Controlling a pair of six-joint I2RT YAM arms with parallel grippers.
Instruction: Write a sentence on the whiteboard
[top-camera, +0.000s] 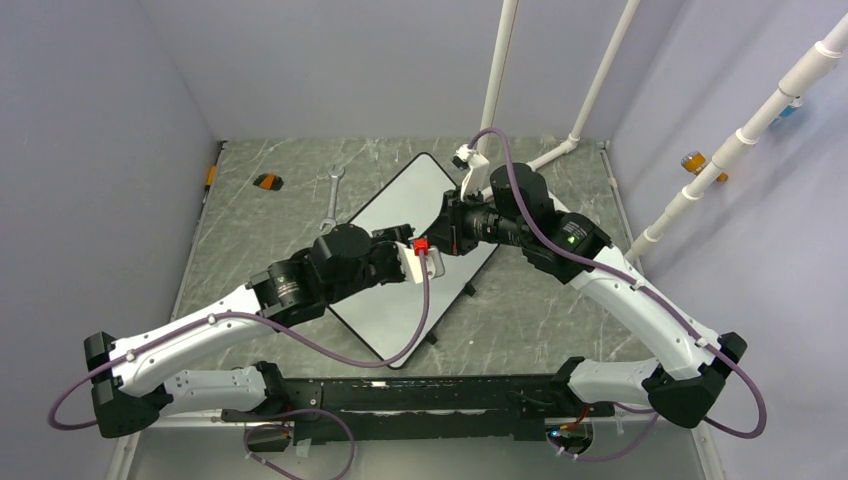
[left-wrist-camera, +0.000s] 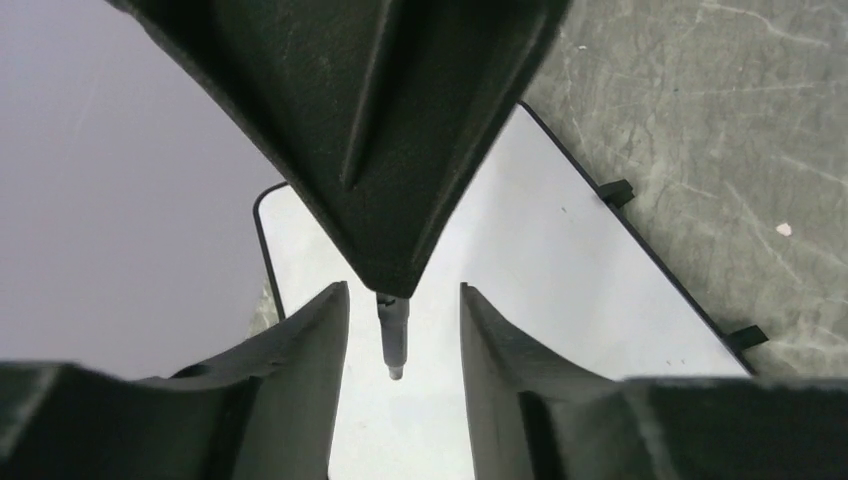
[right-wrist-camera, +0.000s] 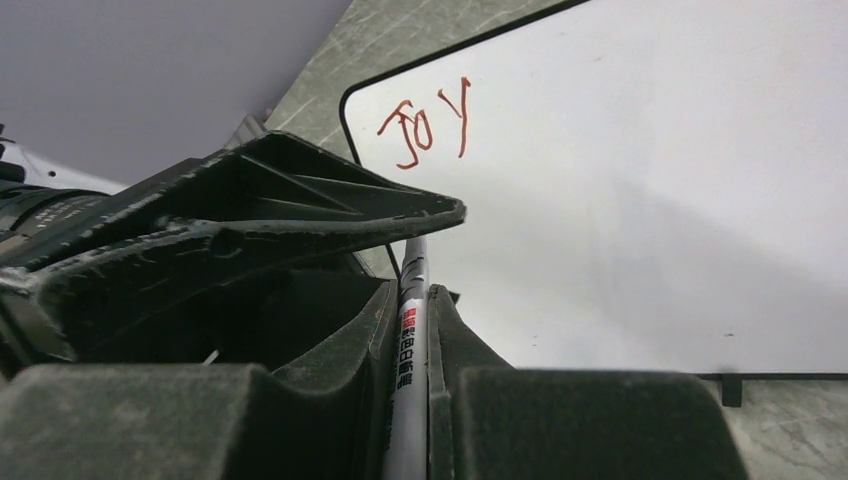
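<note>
Here, the marker (right-wrist-camera: 408, 400) is being pinched by the right gripper (right-wrist-camera: 412, 296) while the left gripper (left-wrist-camera: 403, 290) is being held open, empty.

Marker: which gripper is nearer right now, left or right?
Right. The right gripper is shut on the marker barrel. The left gripper is open, its fingers either side of the marker tip without touching it, above the whiteboard.

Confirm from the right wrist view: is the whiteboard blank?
No. Red handwritten letters reading "JOY" sit near one corner of the whiteboard.
</note>
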